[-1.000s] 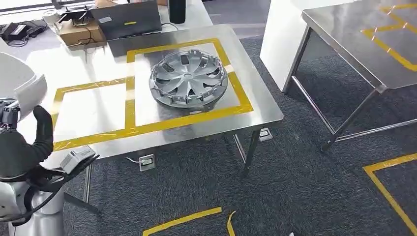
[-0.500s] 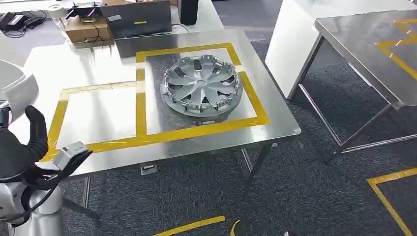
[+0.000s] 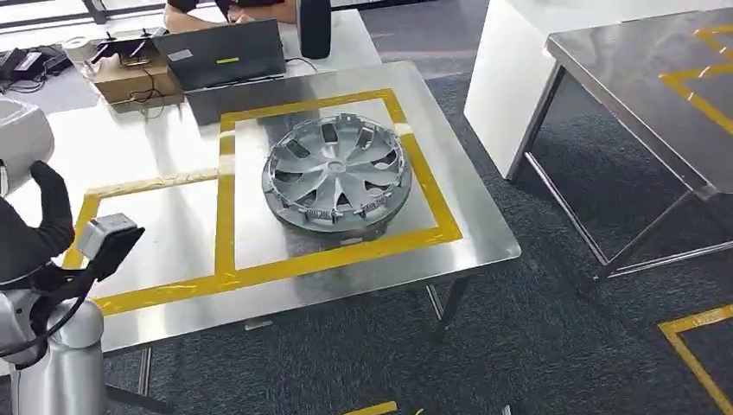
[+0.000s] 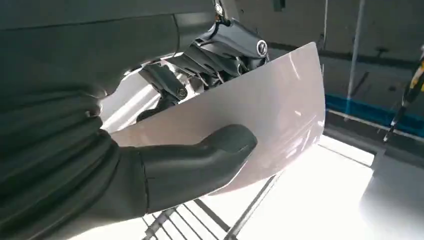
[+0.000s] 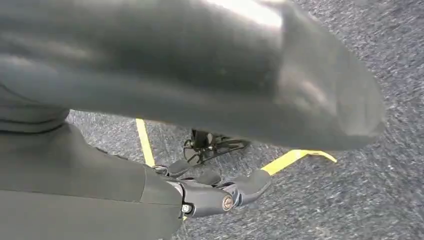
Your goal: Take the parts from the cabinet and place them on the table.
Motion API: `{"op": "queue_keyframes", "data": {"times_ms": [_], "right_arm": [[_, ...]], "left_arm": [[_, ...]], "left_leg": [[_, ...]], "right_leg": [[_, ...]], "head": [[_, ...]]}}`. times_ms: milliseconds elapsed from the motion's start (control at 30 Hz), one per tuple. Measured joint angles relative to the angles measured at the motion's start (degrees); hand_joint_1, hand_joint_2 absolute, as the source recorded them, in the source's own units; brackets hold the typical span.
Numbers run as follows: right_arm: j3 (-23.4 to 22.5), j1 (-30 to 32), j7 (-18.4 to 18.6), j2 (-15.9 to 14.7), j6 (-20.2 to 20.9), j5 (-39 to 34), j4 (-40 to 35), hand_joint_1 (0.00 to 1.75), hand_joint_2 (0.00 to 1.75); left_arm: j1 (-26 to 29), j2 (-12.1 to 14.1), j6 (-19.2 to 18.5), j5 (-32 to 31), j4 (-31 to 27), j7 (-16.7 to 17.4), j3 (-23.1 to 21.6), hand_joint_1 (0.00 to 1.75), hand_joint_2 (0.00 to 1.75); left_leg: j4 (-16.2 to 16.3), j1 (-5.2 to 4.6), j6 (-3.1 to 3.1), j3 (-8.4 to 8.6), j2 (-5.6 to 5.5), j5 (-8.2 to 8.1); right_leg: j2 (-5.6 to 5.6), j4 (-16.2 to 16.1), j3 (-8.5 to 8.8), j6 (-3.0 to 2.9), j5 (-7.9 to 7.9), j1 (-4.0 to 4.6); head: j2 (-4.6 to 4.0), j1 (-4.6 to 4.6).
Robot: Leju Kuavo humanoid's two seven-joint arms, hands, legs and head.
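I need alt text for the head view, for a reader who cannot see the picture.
A silver wheel cover lies flat inside a square of yellow tape on a steel table. At the left edge the robot's left hand holds a white panel. A laptop and a cardboard box stand behind.

Table (image 3: 484, 233): brushed steel, dull sheen. Hubcap (image 3: 337, 171): silver plastic, satin. Tape (image 3: 223, 207): glossy yellow. Floor (image 3: 553, 346): rough grey carpet. Box (image 3: 130, 79): cardboard.
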Motion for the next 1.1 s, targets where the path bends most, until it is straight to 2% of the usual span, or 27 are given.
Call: {"op": "queue_keyframes", "data": {"times_ms": [33,67,100,133,167,200,233,267,300,333,367,433,567,633,733,767,933,1033,1067,1100], "right_arm": [[0.0,0.12,0.0,0.02,0.0,0.0,0.0,0.0,0.0],[0.0,0.21,0.02,0.09,0.0,0.0,0.0,0.0,0.0],[-0.02,0.2,0.04,0.22,0.0,0.0,0.0,0.0,0.0],[0.0,0.24,0.02,0.33,0.0,0.0,0.0,0.0,0.0],[0.0,0.29,0.02,0.33,0.0,-0.02,0.0,0.0,0.0],[0.0,0.09,0.0,0.33,0.0,-0.02,0.0,0.0,0.0],[0.0,0.02,0.0,0.33,-0.07,-0.02,0.0,0.0,0.0],[0.0,0.19,-0.04,0.35,-0.09,-0.09,0.0,0.0,0.0],[-0.02,0.16,-0.02,0.35,-0.13,-0.09,0.0,0.0,0.0],[-0.02,0.23,-0.04,0.35,-0.2,-0.09,0.0,0.0,0.0],[-0.02,0.23,-0.11,0.35,-0.26,-0.09,0.0,0.0,0.0],[-0.02,0.24,0.0,0.35,-0.48,0.02,0.0,0.0,0.0],[-0.02,0.22,0.72,0.35,-0.66,0.37,0.0,0.0,0.0],[-0.02,0.28,0.94,0.35,-0.63,0.61,0.0,0.0,0.0],[-0.02,0.37,0.94,0.35,-0.63,1.01,0.0,0.0,0.0],[0.0,0.36,0.96,0.35,-0.61,1.16,0.0,0.0,0.0],[0.0,0.33,1.44,0.37,-0.59,1.42,0.0,0.0,0.0],[0.0,0.25,1.79,0.37,-0.59,1.7,0.0,0.0,0.0],[0.0,0.24,1.84,0.37,-0.59,1.7,0.0,0.0,0.0],[0.0,0.23,1.84,0.37,-0.59,1.7,0.0,0.0,0.0]], "left_arm": [[-0.2,0.24,0.0,0.0,0.7,0.07,0.0,1.75,1.75],[-0.64,0.46,0.0,0.0,1.25,0.07,0.0,1.75,1.75],[-0.92,0.68,0.0,0.0,1.78,0.07,0.0,1.75,1.75],[-1.07,0.94,0.0,0.0,2.04,0.09,0.0,1.75,1.75],[-1.15,1.18,0.0,-0.09,2.89,0.29,-0.02,1.75,1.75],[-1.58,1.46,-0.06,-0.3,3.58,0.68,-0.02,1.75,1.75],[-1.57,1.53,-0.09,-0.28,3.98,0.81,-0.02,1.75,1.75],[-1.7,1.83,-0.09,0.11,4.62,1.24,0.0,1.75,1.75],[-2.08,2.33,0.04,0.26,5.54,1.42,0.04,1.75,1.75],[-2.5,2.62,0.02,0.37,6.22,1.4,0.07,1.75,1.75],[-3.24,3.0,0.02,0.74,7.57,1.05,0.09,1.75,1.75],[-4.06,3.85,0.04,0.24,10.06,0.55,0.37,1.75,1.75],[-6.27,4.65,0.04,-6.07,16.09,-1.14,3.34,1.75,1.75],[-7.41,4.94,0.04,-9.93,18.7,-1.75,5.58,1.75,1.75],[-8.94,5.2,0.04,-14.17,21.87,-1.46,8.79,1.75,1.75],[-9.38,5.4,0.04,-14.84,23.02,-1.07,9.77,1.75,1.75],[-10.38,5.88,0.04,-15.16,26.47,-1.72,13.35,1.75,1.75],[-10.46,5.88,0.04,-17.44,27.44,-1.64,14.51,1.75,1.75],[-10.48,5.88,0.04,-17.9,27.65,-1.5,14.69,0.0,1.75],[-10.48,5.88,0.04,-18.36,27.87,-1.2,14.78,0.0,1.75]], "left_leg": [[-1.41,0.05,-0.04,-0.38,0.01,2.2],[-5.03,0.1,-0.01,0.34,0.03,5.65],[-10.04,0.13,0.05,1.82,0.09,9.61],[-14.5,0.12,0.2,2.76,0.15,12.74],[-14.1,-0.22,0.33,2.39,0.22,11.5],[-16.63,-0.38,0.79,2.48,0.47,10.39],[-16.01,-0.38,1.27,2.77,0.46,11.56],[-15.85,-0.37,1.62,2.78,0.32,11.34],[-16.32,-0.37,1.78,3.03,0.21,11.48],[-16.74,-0.15,1.29,3.2,0.2,11.95],[-16.77,-0.12,1.33,3.18,0.11,11.93],[-16.75,-0.19,1.86,3.29,0.01,11.56],[-16.69,-0.33,2.21,3.32,0.01,11.26],[-16.68,-0.41,2.26,3.36,0.1,11.23],[-16.66,-0.44,2.34,3.38,0.13,11.29],[-16.66,-0.44,2.38,3.4,0.13,11.33],[-16.7,-0.28,2.3,3.6,0.11,11.47],[-16.73,-0.18,2.23,3.67,0.11,11.51],[-16.75,-0.18,2.2,3.7,0.11,11.53],[-16.78,-0.18,2.18,3.73,0.11,11.54]], "right_leg": [[0.09,0.01,0.56,0.05,-0.45,-0.01],[0.11,0.04,1.22,0.14,-0.94,-0.02],[0.15,0.06,1.99,0.31,-1.46,-0.08],[0.16,-0.05,2.26,0.59,-1.95,-0.08],[0.22,-0.02,2.79,0.83,-2.05,-0.09],[0.3,0.07,2.06,1.18,-2.14,0.02],[0.22,-0.03,2.08,1.56,-2.46,0.03],[0.16,-0.26,2.28,1.92,-2.7,0.02],[0.06,-0.81,2.84,2.03,-2.63,0.18],[0.12,-0.75,2.93,1.59,-2.47,0.3],[0.11,-0.82,2.88,1.0,-2.21,0.37],[0.06,-0.94,3.1,1.0,-2.22,0.36],[0.03,-1.69,3.56,0.66,-2.65,0.32],[0.05,-1.74,3.55,0.89,-2.55,0.24],[0.04,-1.86,3.53,1.92,-2.49,0.16],[0.04,-1.88,3.55,2.09,-2.47,0.16],[-0.05,-1.87,3.73,2.2,-2.42,0.17],[-0.05,-1.85,3.78,2.19,-2.42,0.22],[-0.05,-1.84,3.79,2.19,-2.42,0.22],[-0.05,-1.84,3.8,2.19,-2.42,0.23]], "head": [[0.0,-0.04],[0.0,0.02],[0.0,0.0],[0.0,0.0],[0.0,0.11],[0.0,-0.37],[0.0,-0.11],[0.0,-0.02],[0.0,-0.02],[0.0,-0.09],[0.0,0.02],[0.0,0.0],[0.0,0.0],[0.0,0.0],[0.0,-0.02],[0.0,-0.02],[0.0,-0.02],[0.0,-0.02],[0.0,-0.02],[0.0,-0.02]]}}
